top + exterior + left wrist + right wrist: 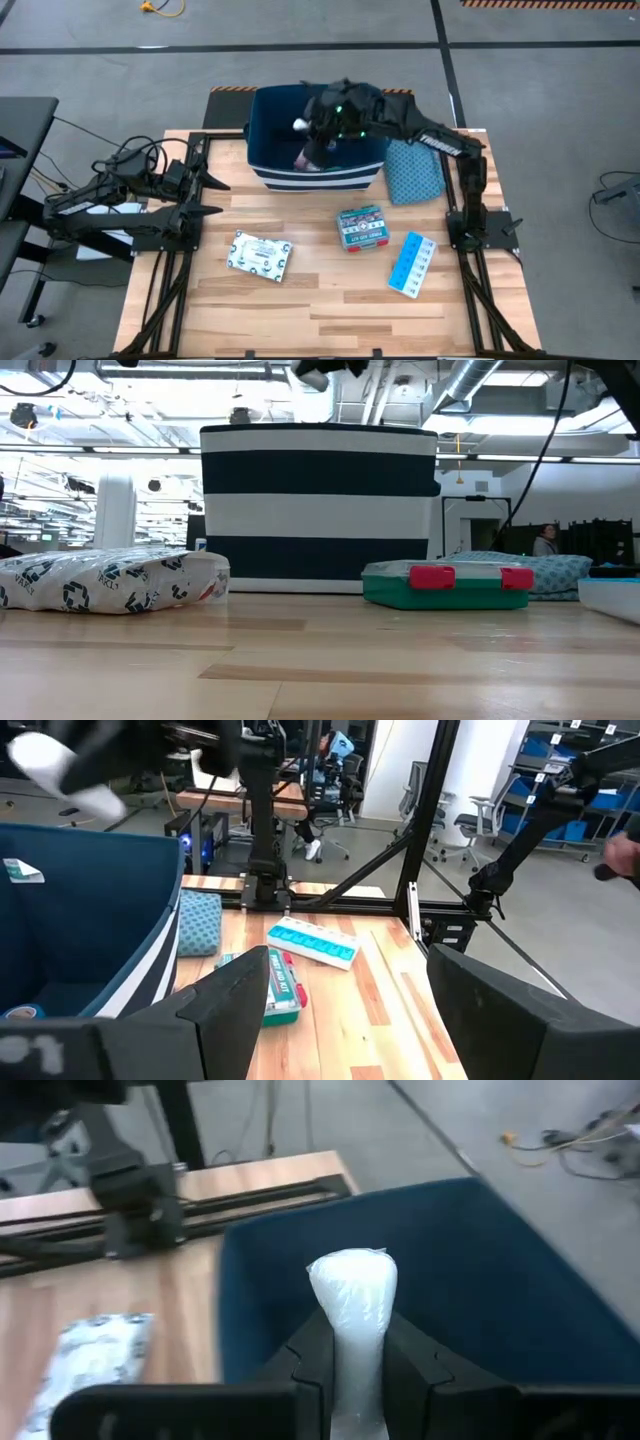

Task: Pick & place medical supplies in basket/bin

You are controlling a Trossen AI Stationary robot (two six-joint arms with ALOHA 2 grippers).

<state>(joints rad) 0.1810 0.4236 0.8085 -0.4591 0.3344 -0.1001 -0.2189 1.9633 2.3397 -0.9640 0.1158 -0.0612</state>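
Right wrist view: the white tube is held clamped in the right pincer above the bin, so the placing step is judged in hand, a release into the bin being called for next, while the left pincer waits wide apart by the worktop's left edge

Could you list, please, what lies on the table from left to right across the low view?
White flat packet with dark blue print → dark navy bin with white stripes → teal-and-red box → teal patterned cloth bag → light blue pill organiser, only partly in view at the right edge.
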